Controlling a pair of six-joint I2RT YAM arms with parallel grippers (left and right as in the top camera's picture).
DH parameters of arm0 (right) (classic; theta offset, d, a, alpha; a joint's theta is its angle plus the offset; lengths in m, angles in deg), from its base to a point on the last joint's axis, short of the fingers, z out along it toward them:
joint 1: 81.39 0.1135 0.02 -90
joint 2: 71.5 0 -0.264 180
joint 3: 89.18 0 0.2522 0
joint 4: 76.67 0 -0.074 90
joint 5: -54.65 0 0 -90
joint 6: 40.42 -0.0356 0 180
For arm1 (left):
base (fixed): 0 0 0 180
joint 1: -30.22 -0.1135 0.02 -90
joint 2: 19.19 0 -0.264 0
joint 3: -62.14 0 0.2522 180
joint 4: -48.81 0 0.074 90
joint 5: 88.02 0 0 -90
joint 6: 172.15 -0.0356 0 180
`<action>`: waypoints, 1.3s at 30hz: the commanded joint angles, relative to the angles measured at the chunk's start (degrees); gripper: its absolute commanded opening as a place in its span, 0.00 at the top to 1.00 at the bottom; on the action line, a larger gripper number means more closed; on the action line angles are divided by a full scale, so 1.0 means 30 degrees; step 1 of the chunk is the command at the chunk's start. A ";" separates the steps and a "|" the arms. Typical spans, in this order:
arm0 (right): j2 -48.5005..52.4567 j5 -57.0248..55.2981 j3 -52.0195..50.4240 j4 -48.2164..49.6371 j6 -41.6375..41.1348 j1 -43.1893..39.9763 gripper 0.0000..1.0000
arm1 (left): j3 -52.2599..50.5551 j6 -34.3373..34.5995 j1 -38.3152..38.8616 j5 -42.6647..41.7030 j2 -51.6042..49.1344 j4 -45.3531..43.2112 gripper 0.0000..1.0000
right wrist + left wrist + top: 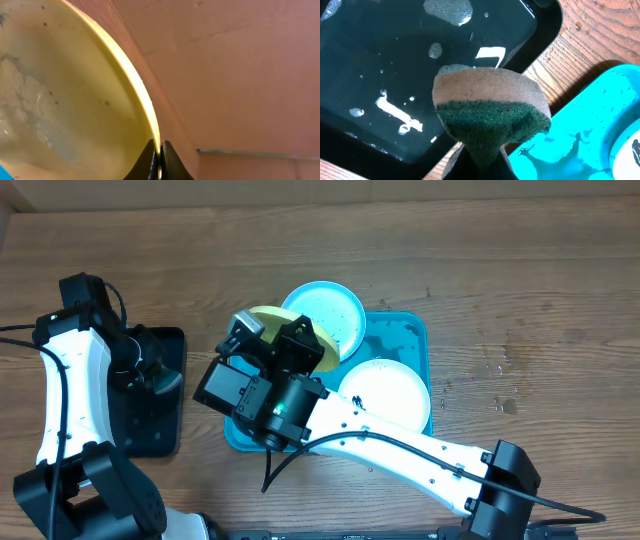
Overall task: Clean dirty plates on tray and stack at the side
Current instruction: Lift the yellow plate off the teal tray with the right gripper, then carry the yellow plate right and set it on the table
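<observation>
The right gripper pinches the rim of a yellow-green round shallow plate between its two dark fingers, which meet with only the thin edge between them. The plate rises up and to the left from the fingertips, tilted steeply. Its face carries greyish wet smears and small dark specks. To the right of the fingers lies a blurred reddish-brown surface crossed by a thin pale-blue line.

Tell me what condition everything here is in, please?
Yellow-green plate: tilted up, smeared, rim pinched by right gripper.
Light-blue plate: lying face up, speckled.
White plate: lying flat in turquoise tray.
Turquoise tray: wet.
Sponge: squeezed in left gripper, over black tray.
Black tray: holding water with foam.
</observation>
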 commanded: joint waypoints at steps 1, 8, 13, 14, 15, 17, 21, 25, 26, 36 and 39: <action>-0.0714 -0.1472 0.0561 0.0197 0.1515 0.0408 0.96 | -0.0066 -0.0510 -0.0204 -0.0277 0.0211 0.0000 0.96; -0.0714 -0.2135 0.0561 0.0233 0.1355 0.0707 0.96 | -0.0066 -0.0510 -0.0204 -0.0277 0.0211 -0.0007 0.96; -0.0648 0.7533 0.0437 0.0262 -0.0211 -0.0022 0.96 | -0.0066 -0.0510 -0.0204 -0.0277 0.0211 0.0007 0.96; -0.0597 0.8663 0.0430 0.0226 -0.0226 -0.0342 0.96 | -0.0066 -0.0510 -0.0204 -0.0284 0.0211 0.0015 0.96; -0.0590 0.8888 0.0437 0.0044 -0.0401 -0.0605 0.96 | -0.0066 -0.0510 -0.0204 -0.0284 0.0211 0.0029 0.96; -0.0801 0.7970 0.0466 -0.0430 -0.2419 -0.0816 0.96 | -0.0066 -0.0510 -0.0197 -0.0357 0.0211 0.0080 0.96; -0.1078 1.0659 0.0452 0.0379 -0.4357 -0.0911 0.96 | -0.0066 -0.0510 -0.0197 -0.0415 0.0211 0.0007 0.96; -0.1392 1.1023 0.0517 -0.0619 -0.5042 -0.1625 0.96 | -0.0066 -0.0510 -0.0189 -0.0415 0.0211 0.0153 0.96; -0.1632 1.1540 0.0517 -0.0860 -0.5909 -0.1880 0.96 | -0.0066 -0.0510 -0.0189 -0.0415 0.0211 0.0219 0.96; -0.4167 1.6866 0.0517 -0.0590 -0.8174 -0.8612 0.96 | -0.0066 -0.0510 -0.0189 -0.0415 0.0211 0.0219 0.96; -0.4779 1.8906 0.0510 -0.0991 -0.8167 -1.2174 0.96 | -0.0066 -0.0510 -0.0189 -0.0415 0.0211 0.0226 0.96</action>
